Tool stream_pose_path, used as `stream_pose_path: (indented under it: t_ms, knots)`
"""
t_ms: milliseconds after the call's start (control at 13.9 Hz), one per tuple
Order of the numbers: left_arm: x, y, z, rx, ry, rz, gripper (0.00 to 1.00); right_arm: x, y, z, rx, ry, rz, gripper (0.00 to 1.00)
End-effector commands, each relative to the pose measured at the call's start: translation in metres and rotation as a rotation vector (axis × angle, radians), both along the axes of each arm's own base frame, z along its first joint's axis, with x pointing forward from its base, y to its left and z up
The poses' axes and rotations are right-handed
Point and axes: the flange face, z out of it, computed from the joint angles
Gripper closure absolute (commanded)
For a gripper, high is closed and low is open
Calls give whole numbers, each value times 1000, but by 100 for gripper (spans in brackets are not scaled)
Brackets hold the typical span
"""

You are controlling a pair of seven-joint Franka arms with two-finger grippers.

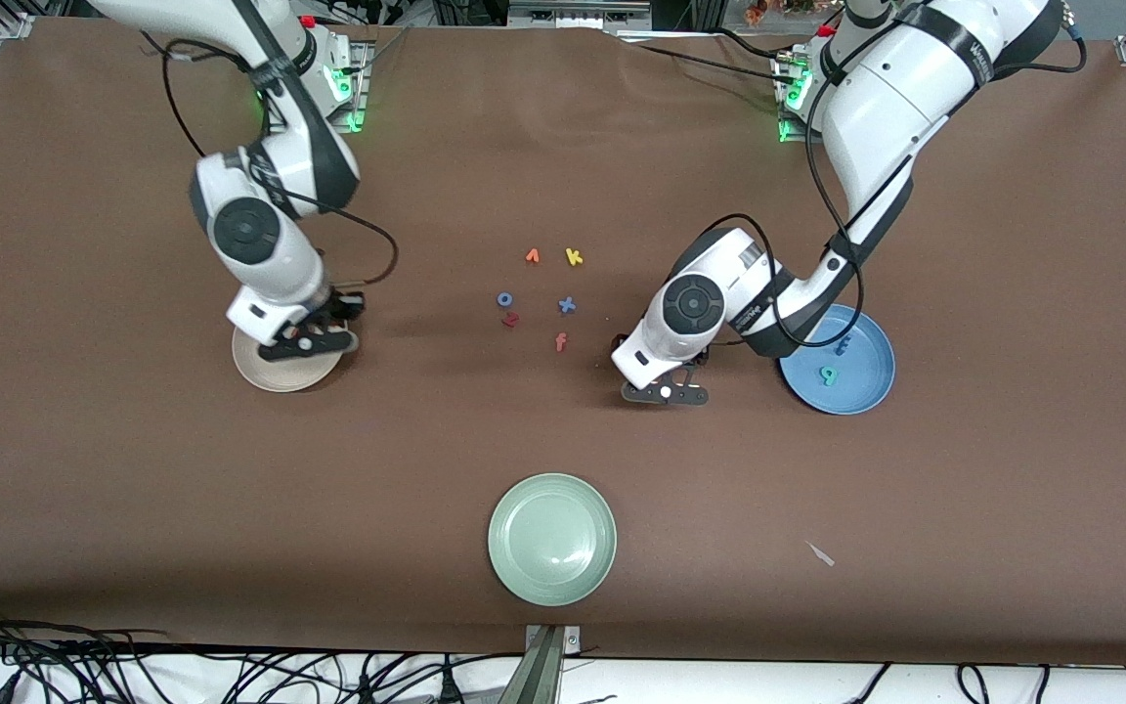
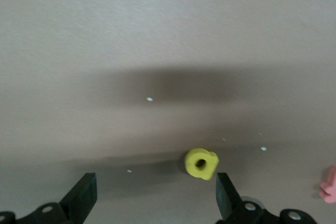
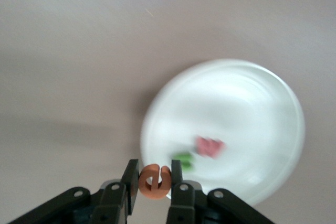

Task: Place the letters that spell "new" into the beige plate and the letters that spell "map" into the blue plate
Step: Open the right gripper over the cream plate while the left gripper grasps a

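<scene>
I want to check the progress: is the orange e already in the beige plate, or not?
Not yet. The right gripper is shut on the orange e over the rim of the beige plate, where the green n and salmon-red w lie.

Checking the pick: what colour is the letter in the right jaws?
Orange; the e shows best in the right wrist view.

I see two glossy white arms with black joint bands, round grey joint caps and looping black cables; green lights glow at their bases, and both end in black two-finger grippers.
</scene>
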Motion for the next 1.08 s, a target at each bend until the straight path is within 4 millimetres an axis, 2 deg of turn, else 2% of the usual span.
stream_pose_path:
  t_ms: [0, 215, 287, 359, 431, 502, 574, 789, 1005]
  knots:
    - [-3, -15, -8, 10, -11, -49, 0, -31, -49, 1, -3, 31, 45, 99]
    - [2, -24, -7, -4, -21, -43, 3, -33, -56, -5, -1, 32, 44, 83]
    - [5, -31, -2, -10, -36, -46, 4, -33, -57, -4, -2, 33, 44, 73]
    - [9, -31, -1, -5, -48, -43, 4, -33, -57, -3, -1, 31, 47, 55]
    - [8, -35, -3, 9, -59, -50, 4, -32, -58, 2, -1, 25, 42, 41]
    - [10, -35, -7, 35, -75, -54, 4, -29, -58, 9, 1, 10, 31, 19]
    - [10, -36, -11, 57, -83, -59, 4, -27, -57, 17, 3, -5, 31, 1]
    - [11, -34, -11, 61, -91, -59, 4, -19, -55, 40, 22, -8, 6, 0]
    - [8, -37, -12, 60, -86, -57, 7, 4, -50, 86, 55, 11, -41, 0]
